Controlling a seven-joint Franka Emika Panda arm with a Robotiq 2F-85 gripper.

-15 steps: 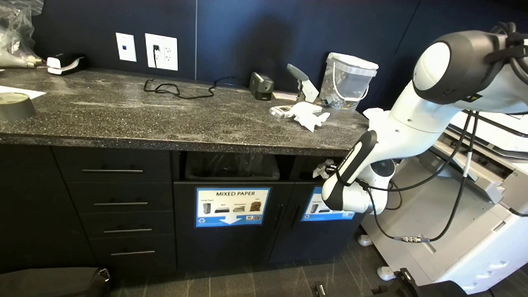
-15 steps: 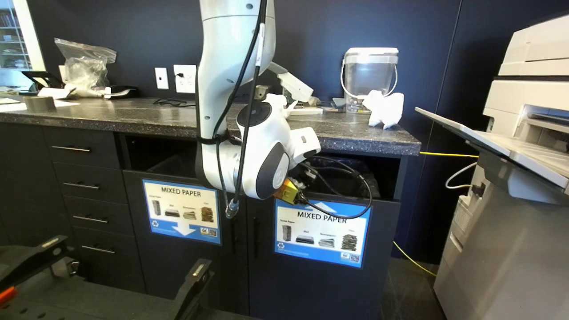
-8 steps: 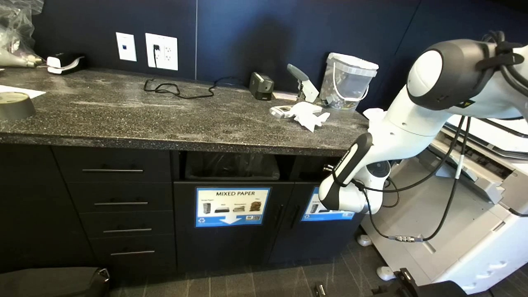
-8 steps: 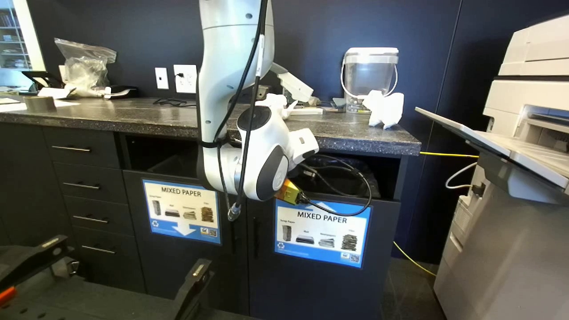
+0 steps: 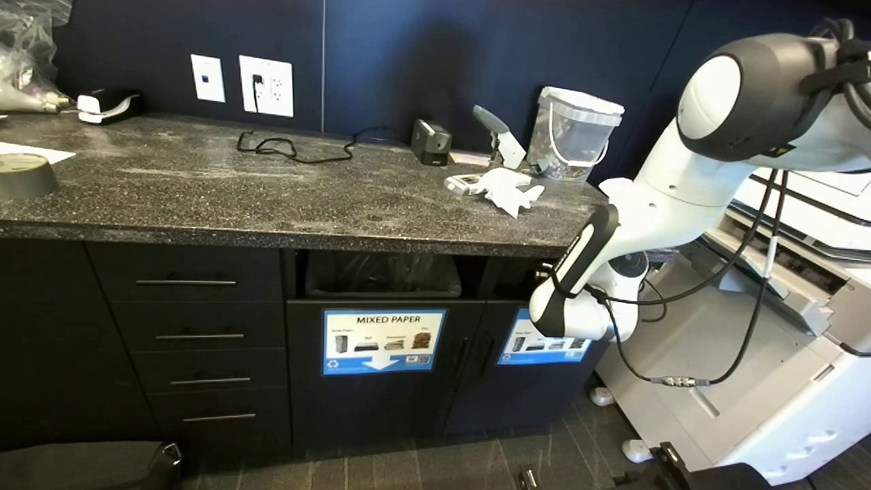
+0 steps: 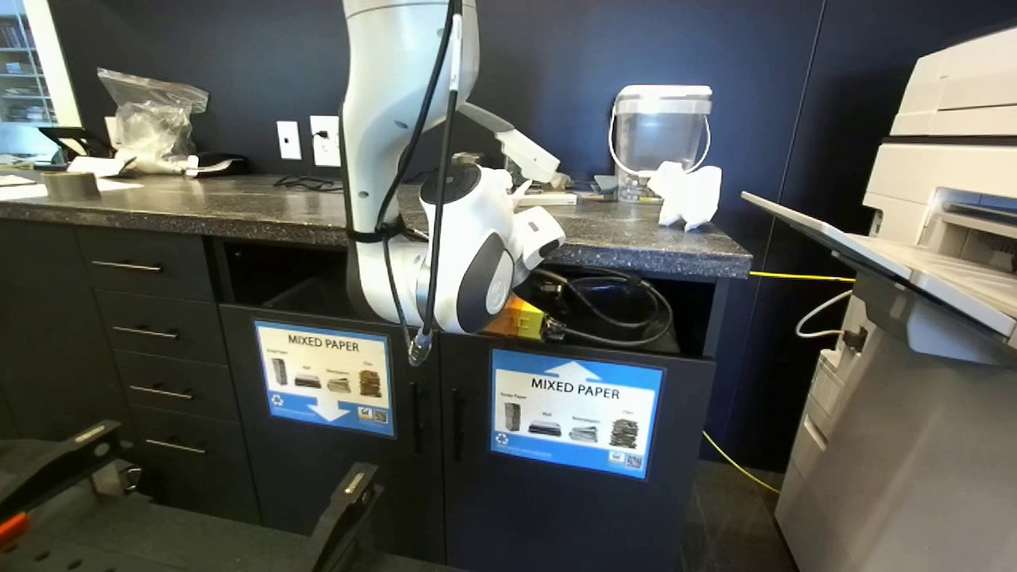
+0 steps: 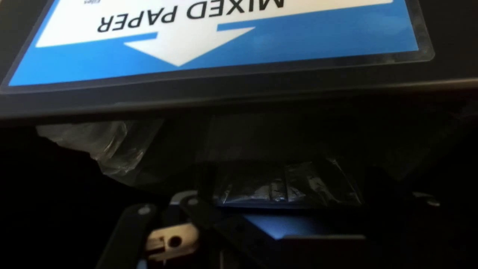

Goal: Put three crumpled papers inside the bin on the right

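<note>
A white crumpled paper (image 5: 507, 190) lies on the counter beside the stapler, partly behind the arm in an exterior view. Near the counter's right end is another crumpled paper (image 6: 687, 195). The third is hidden from view. The right-hand bin (image 6: 556, 508) is a dark cabinet front with a light-blue sign (image 6: 576, 413) below a wide slot. My gripper (image 7: 310, 201) reaches into that slot, over the shiny plastic liner (image 7: 280, 186). It stands open, with nothing visible between the fingers, though the inside is very dark. The arm hides the gripper in both exterior views.
The counter edge (image 6: 643, 258) overhangs the slot just above my wrist. A similar bin with its own sign (image 5: 384, 340) is to the left. Also on the counter are a clear bucket (image 6: 663, 131) and a stapler (image 6: 528, 155). A printer (image 6: 898, 334) stands to the right.
A crumpled paper seen at the gripper by the right slot one second ago has gone out of sight. My gripper has let go. The arm dipped slightly, then rose.
</note>
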